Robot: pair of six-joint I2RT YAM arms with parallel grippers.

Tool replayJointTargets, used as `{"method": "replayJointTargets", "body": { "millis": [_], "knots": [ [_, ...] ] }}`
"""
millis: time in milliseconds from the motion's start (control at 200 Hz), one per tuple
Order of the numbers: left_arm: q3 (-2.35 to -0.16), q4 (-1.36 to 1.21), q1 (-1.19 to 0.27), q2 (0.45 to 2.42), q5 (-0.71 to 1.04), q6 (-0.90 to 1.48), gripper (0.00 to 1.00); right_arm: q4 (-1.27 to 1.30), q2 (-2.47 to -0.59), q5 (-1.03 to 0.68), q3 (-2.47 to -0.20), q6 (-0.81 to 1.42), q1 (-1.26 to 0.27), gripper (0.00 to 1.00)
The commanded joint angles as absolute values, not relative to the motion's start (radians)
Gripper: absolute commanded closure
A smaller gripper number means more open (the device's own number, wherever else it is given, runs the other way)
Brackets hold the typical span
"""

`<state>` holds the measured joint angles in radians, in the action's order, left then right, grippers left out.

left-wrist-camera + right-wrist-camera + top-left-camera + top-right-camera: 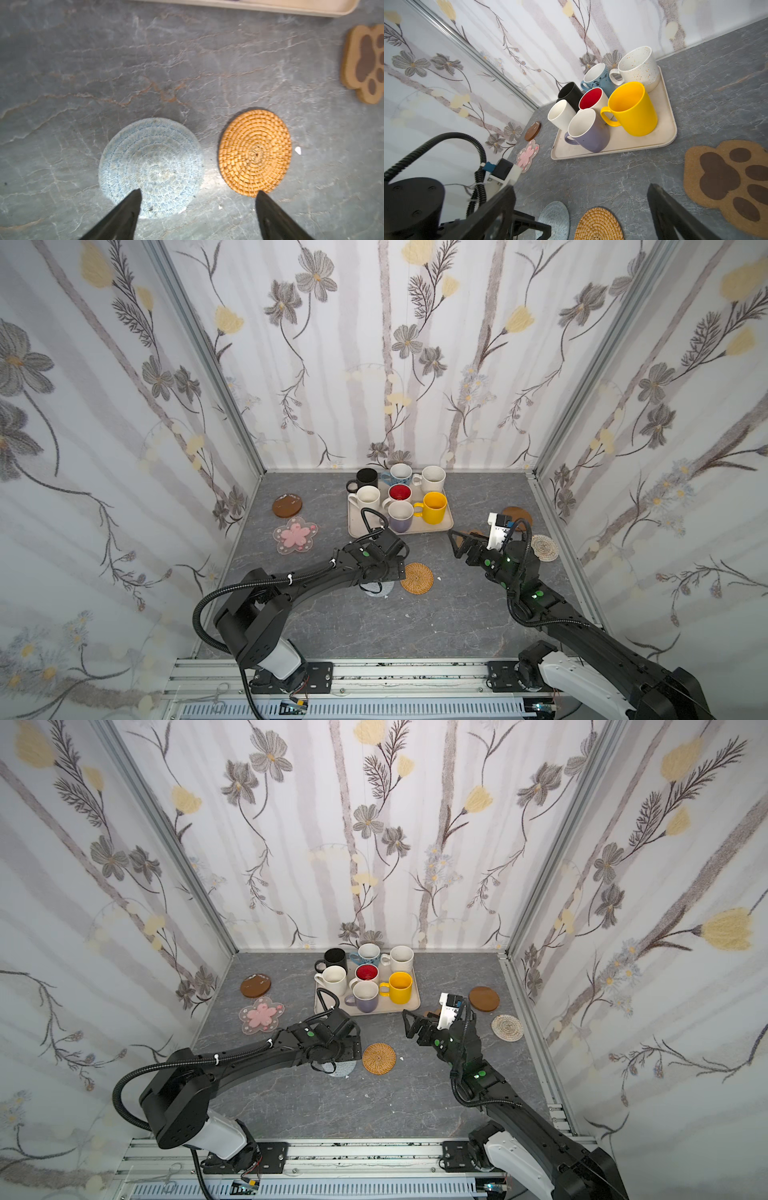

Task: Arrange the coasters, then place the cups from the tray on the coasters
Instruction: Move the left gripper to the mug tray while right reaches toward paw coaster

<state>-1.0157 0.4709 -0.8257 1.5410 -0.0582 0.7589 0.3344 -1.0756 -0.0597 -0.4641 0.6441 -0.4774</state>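
Where the inspection begins, at the far left of the grey marbled tabletop (415, 622), a brown wooden disc (287, 505) lies flat, with the pink blossom coaster (296, 536) just in front of it. Neither carries a cup.

Next across, the left gripper (198, 193) hangs low over the grey-blue crochet round (151, 162). Its jaws are spread wide and hold nothing. In the wrist view one fingertip overlaps the round's near edge and the other sits at the edge of the tan rattan round (255, 152); contact cannot be confirmed. The two rounds lie flat, just beside each other but apart.

At centre rear stands the tray (440, 526), the only container present. It holds all seven mugs, upright and crowded together:
- back row: black mug (366, 479), blue patterned mug (400, 476), speckled white mug (432, 480);
- middle: plain white mug (368, 498), red-lined mug (400, 493), yellow mug (434, 508);
- front: lavender mug (400, 516).

Every mug interior that can be seen is empty. The tray's right front corner is bare.

Right of the tray, the right gripper (580, 186) is raised above the table, jaws wide apart and empty. The paw coaster (726, 178) lies flat beside it, near the tray's corner. Furthest right lie a second wooden disc (484, 999) and, nearer the front, the white woven round (507, 1027), both unoccupied.
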Motion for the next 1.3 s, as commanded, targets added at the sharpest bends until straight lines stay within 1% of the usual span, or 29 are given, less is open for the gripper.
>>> {"method": "replayJointTargets", "body": {
  "millis": [0, 90, 255, 420, 490, 555, 669, 719, 804, 844, 1009, 1049, 1099, 1249, 1294],
  "knots": [
    [-1.095, 0.480, -0.822, 1.531, -0.043, 0.653, 0.00, 0.227, -1.102, -0.006, -0.514, 0.612, -0.464, 0.00],
    [-1.182, 0.483, -0.796, 1.548, -0.070, 0.585, 0.00, 0.145, -1.153, 0.006, -0.566, 0.575, -0.441, 0.00],
    [-1.371, 0.446, -0.764, 1.653, -0.113, 0.512, 0.00, 0.075, -1.270, -0.071, -0.646, 0.543, -0.320, 0.01],
    [-1.379, 0.253, -0.764, 1.693, -0.084, 0.517, 0.00, -0.008, -1.409, -0.132, -0.791, 0.511, -0.237, 0.04],
    [-1.340, 0.162, -0.764, 1.684, -0.105, 0.524, 0.00, -0.055, -1.458, -0.122, -0.839, 0.488, -0.215, 0.04],
    [-1.256, 0.067, -0.765, 1.659, -0.136, 0.543, 0.00, -0.101, -1.497, -0.109, -0.877, 0.471, -0.196, 0.03],
    [-1.112, -0.103, -0.764, 1.627, -0.244, 0.659, 0.00, -0.164, -1.550, -0.084, -0.932, 0.451, -0.165, 0.01],
    [-1.079, -0.138, -0.764, 1.622, -0.270, 0.703, 0.00, -0.204, -1.573, -0.062, -0.964, 0.439, -0.159, 0.00],
    [-1.063, -0.157, -0.774, 1.616, -0.272, 0.681, 0.00, -0.251, -1.589, -0.022, -1.008, 0.415, -0.156, 0.00],
    [-1.048, -0.171, -0.783, 1.601, -0.283, 0.667, 0.00, -0.269, -1.630, -0.005, -1.027, 0.406, -0.153, 0.00],
    [-0.842, -0.383, -0.809, 1.496, -0.353, 0.621, 0.00, -0.326, -1.707, 0.038, -1.093, 0.372, -0.141, 0.01],
    [-0.804, -0.413, -0.811, 1.474, -0.363, 0.606, 0.00, -0.333, -1.727, 0.044, -1.108, 0.366, -0.140, 0.02],
    [-0.772, -0.426, -0.811, 1.456, -0.394, 0.585, 0.00, -0.349, -1.760, 0.051, -1.136, 0.358, -0.140, 0.06],
    [-0.764, -0.427, -0.810, 1.465, -0.469, 0.530, 0.00, -0.383, -1.853, 0.085, -1.212, 0.348, -0.140, 0.18],
    [-0.765, -0.425, -0.810, 1.470, -0.469, 0.523, 0.00, -0.389, -1.873, 0.085, -1.229, 0.348, -0.140, 0.19]
  ]
}}
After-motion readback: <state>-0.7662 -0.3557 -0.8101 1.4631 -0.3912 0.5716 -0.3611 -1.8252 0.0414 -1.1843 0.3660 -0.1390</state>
